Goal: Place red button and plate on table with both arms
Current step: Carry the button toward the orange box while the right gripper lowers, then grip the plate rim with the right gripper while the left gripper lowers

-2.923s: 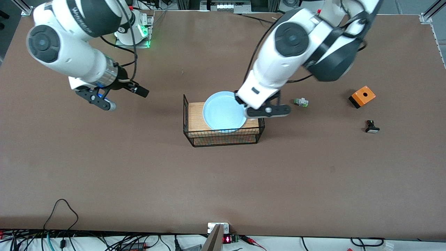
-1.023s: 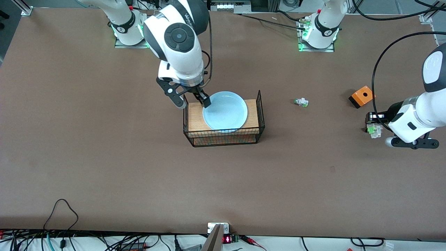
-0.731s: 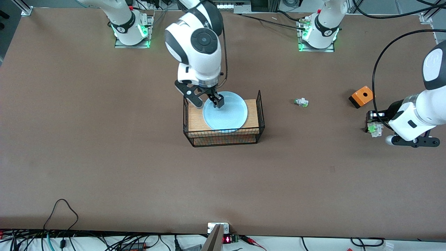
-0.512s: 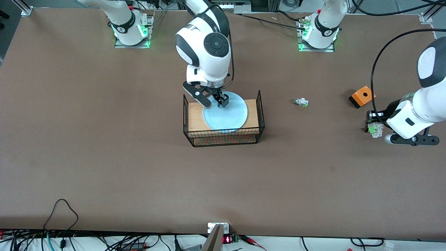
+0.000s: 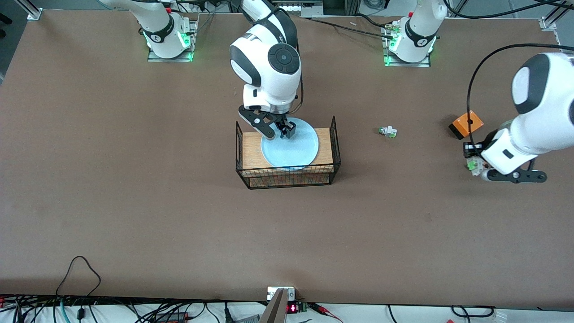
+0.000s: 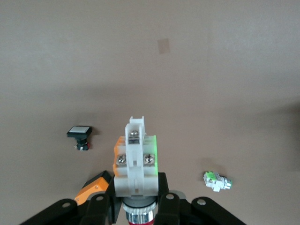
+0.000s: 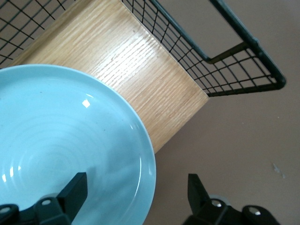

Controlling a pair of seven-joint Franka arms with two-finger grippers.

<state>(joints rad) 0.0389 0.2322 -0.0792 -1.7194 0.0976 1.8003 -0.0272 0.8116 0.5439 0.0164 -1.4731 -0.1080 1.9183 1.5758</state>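
Observation:
The light-blue plate (image 5: 291,150) lies on the wooden floor of a wire basket (image 5: 287,177). My right gripper (image 5: 279,131) hangs open at the plate's edge farthest from the front camera. In the right wrist view the right gripper (image 7: 136,183) straddles the plate (image 7: 70,136) at its rim, with one finger over the plate's inside and the other outside. My left gripper (image 5: 475,162) is shut on the red button (image 5: 471,165), above the table (image 5: 134,202) at the left arm's end. In the left wrist view the left gripper (image 6: 137,197) clamps the red button (image 6: 136,159) by its white body, with the red cap between the fingers.
A small white-green part (image 5: 387,131) lies between the basket and an orange box (image 5: 466,124). In the left wrist view, a black button with a white face (image 6: 79,133) lies on the table under the left gripper. The basket's wire walls (image 7: 225,70) rise beside the plate.
The right gripper has moved from over the bare table to over the plate's rim and come lower. The left gripper, still holding the button, has moved away from the basket toward the orange box.

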